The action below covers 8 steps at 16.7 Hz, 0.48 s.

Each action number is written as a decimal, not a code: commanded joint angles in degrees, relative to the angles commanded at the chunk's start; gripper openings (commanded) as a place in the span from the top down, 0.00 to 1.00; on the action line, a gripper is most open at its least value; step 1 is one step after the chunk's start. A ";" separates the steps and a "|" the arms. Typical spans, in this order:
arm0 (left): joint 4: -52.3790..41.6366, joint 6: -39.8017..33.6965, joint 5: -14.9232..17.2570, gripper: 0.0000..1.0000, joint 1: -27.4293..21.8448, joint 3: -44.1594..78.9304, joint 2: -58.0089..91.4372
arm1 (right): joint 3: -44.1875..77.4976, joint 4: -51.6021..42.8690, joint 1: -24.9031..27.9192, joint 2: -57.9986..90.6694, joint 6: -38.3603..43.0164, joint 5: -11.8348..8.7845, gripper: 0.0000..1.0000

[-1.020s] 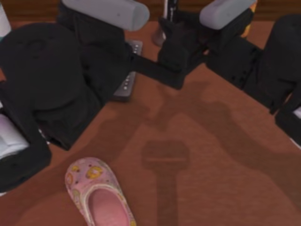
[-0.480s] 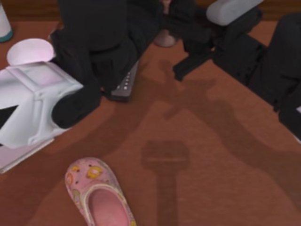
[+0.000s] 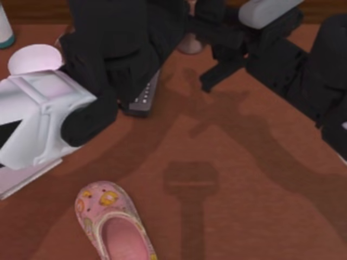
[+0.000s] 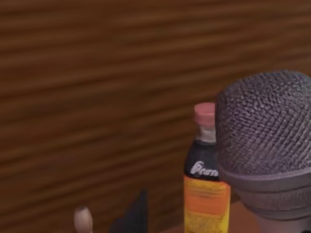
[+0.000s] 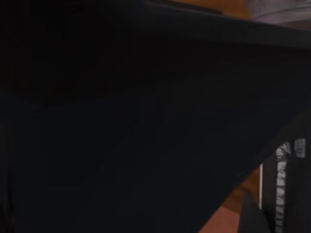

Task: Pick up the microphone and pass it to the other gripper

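Note:
The microphone (image 4: 265, 141) fills one side of the left wrist view, its grey mesh head upright and very close, its handle cut off by the frame edge. One dark fingertip (image 4: 137, 213) shows beside it, apart from the head. In the top view the microphone is hidden under the arms. My left arm (image 3: 49, 116) reaches from the left toward the back centre, and its gripper is covered by its own black links. My right gripper (image 3: 214, 54) hangs at the back centre, one black finger (image 3: 216, 78) pointing toward the front left. The right wrist view is dark.
A dark remote (image 3: 143, 97) lies at the back, left of centre, half under the left arm. A pale bell-shaped object (image 3: 190, 44) stands behind it. A pink shoe (image 3: 114, 222) sits at the front left. An orange-labelled bottle (image 4: 206, 184) stands by the back wall.
Since a second ago the left arm has swung, so its white housing now shows large at the left. The right gripper has shifted slightly right. Over the last half second almost nothing has moved.

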 joint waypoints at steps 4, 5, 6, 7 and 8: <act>0.00 0.00 0.00 0.68 0.00 0.00 0.00 | 0.00 0.00 0.00 0.00 0.00 0.00 1.00; 0.00 0.00 0.00 0.75 0.00 0.00 0.00 | 0.00 0.00 0.00 0.00 0.00 0.00 1.00; 0.00 0.00 0.00 0.83 0.00 0.00 0.00 | 0.00 0.00 0.00 0.00 0.00 0.00 1.00; 0.00 0.00 0.00 0.90 0.00 0.00 0.00 | 0.00 0.00 0.00 0.00 0.00 0.00 1.00; 0.00 0.00 0.00 0.98 0.00 0.00 0.00 | 0.00 0.00 0.00 0.00 0.00 0.00 1.00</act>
